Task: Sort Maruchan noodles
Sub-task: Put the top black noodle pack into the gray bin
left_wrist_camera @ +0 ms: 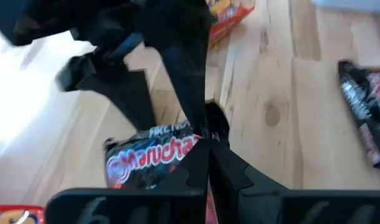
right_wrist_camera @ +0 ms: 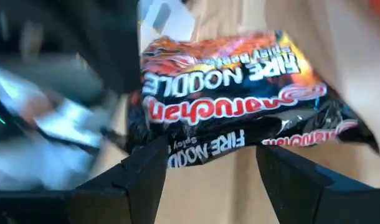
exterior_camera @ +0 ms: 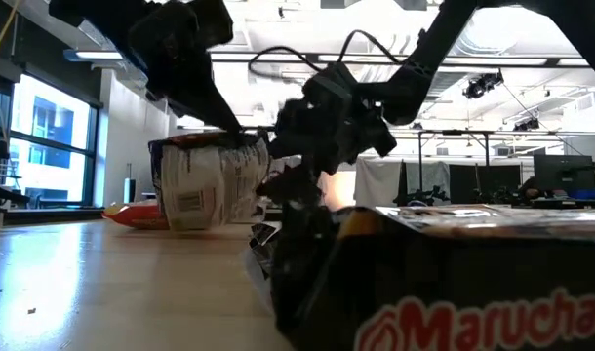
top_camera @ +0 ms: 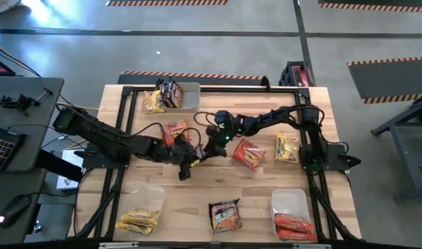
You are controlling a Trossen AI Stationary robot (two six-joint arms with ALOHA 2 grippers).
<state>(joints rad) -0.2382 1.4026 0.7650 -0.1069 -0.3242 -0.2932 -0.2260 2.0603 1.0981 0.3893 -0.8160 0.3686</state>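
A dark Maruchan noodle packet [left_wrist_camera: 149, 163] hangs upright at the table's middle, its barcode side [exterior_camera: 208, 185] facing the low view. My left gripper [top_camera: 189, 162] is shut on it. My right gripper [top_camera: 211, 145] faces it from the right, open. Its two fingers [right_wrist_camera: 146, 177] stand apart just before the packet's printed face [right_wrist_camera: 230, 109]; whether they touch it I cannot tell. Loose packets lie on the table: red-orange ones [top_camera: 175, 131] [top_camera: 249, 153], a yellow one [top_camera: 288, 147] and a dark one [top_camera: 225, 216]. My left gripper pinches the dark packet's edge [left_wrist_camera: 191, 148] between its two shut fingers, coming slanting down from the table's left. The packet hangs below the fingers, upright. Whether its lower edge rests on the table cannot be told.
A clear bin [top_camera: 190, 88] at the far edge holds dark packets, with a yellow packet [top_camera: 153, 102] beside it. A bin [top_camera: 291, 200] at the near right holds red packets [top_camera: 294, 225]. Yellow packets [top_camera: 138, 220] lie at the near left.
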